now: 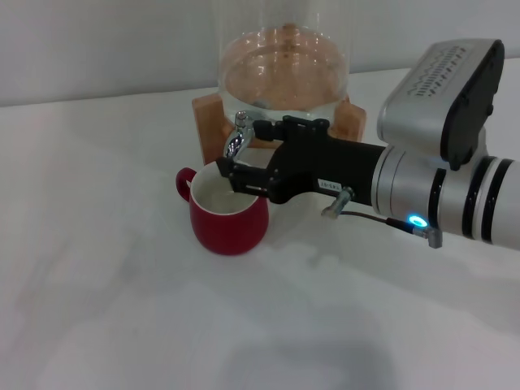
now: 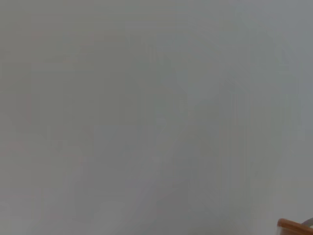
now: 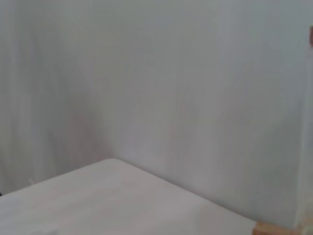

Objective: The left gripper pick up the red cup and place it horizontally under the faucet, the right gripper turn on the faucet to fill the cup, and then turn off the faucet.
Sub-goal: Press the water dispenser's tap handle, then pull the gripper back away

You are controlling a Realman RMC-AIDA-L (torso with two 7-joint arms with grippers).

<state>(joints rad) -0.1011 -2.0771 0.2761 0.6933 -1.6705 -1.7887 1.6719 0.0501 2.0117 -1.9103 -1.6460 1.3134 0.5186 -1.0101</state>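
Nearest in the head view, bare white tabletop, then the squat dark-red ceramic cup w/ white inside & small loop handle on its left side; it stands upright on the table right under the shiny chrome faucet, mouth up, nothing gripping it. Whether there's water in it, can't tell. Over the cup's rim reaches the right gripper, black parallel-jaw type w/ white label on a thick silver wrist w/ blue light, coming in from the right; its tips sit at the faucet's lever, but open, not closed on it. Behind: clear glass dispenser jar holding liquid, on a wooden stand. Left gripper isn't in the head view; its wrist cam shows mostly blank wall plus a corner of wood. Judgement: cup placing looks done, step in hand is the faucet on/off part. Next move prob needs a firm hold on the lever & a controlled turn w/o knocking the cup, then reversing it before overflow.
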